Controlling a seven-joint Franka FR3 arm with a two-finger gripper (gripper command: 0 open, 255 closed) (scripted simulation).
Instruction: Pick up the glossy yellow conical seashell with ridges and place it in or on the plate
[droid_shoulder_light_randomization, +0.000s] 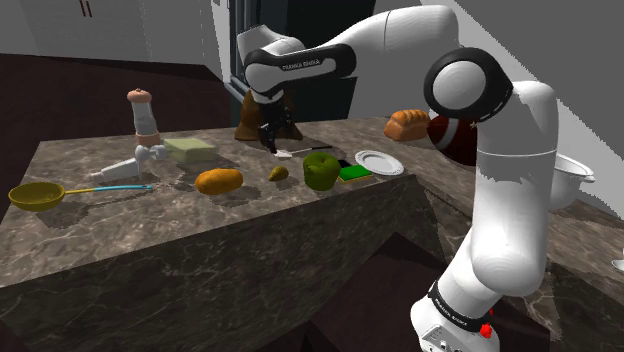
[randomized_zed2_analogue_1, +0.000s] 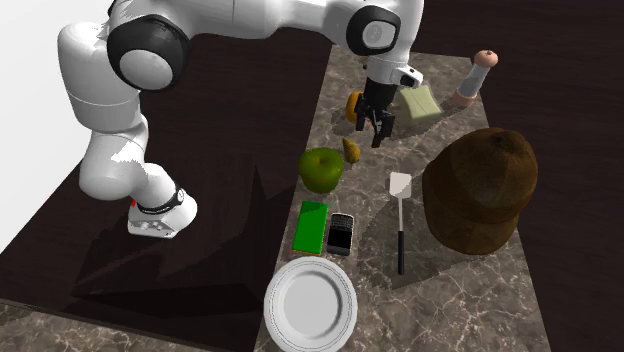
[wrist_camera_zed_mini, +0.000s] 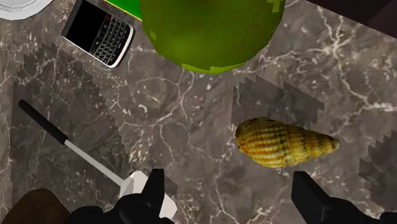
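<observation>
**Seashell (wrist_camera_zed_mini: 283, 143) lying loose, waiting for a careful pinch**

From where I stand the yellow-brown ridged seashell rests on its side on the dark marble counter (droid_shoulder_light_randomization: 150, 240), just beside the green fruit (randomized_zed2_analogue_1: 322, 168); the gripper (wrist_camera_zed_mini: 230, 188) hangs above it with its two black fingers spread wide and nothing between them; the seashell sits ahead of them and off toward one finger, not in the gap.

It looks light and rigid, I'd say, but the gloss suggests a slippery surface, and the cone shape is the real trouble; squeeze near the pointed end and it would likely squirt out along the taper. The fat, rounded middle seems the place to take it, fingers closing across the short width so the ridges give some bite; a gentle squeeze ought to do, since a shell may chip.

The plate (randomized_zed2_analogue_1: 311, 305) stands well apart, past the fruit, a green slab (randomized_zed2_analogue_1: 313, 226) and a phone (randomized_zed2_analogue_1: 341, 234); it is bare, so a low, soft set-down seems enough.
</observation>
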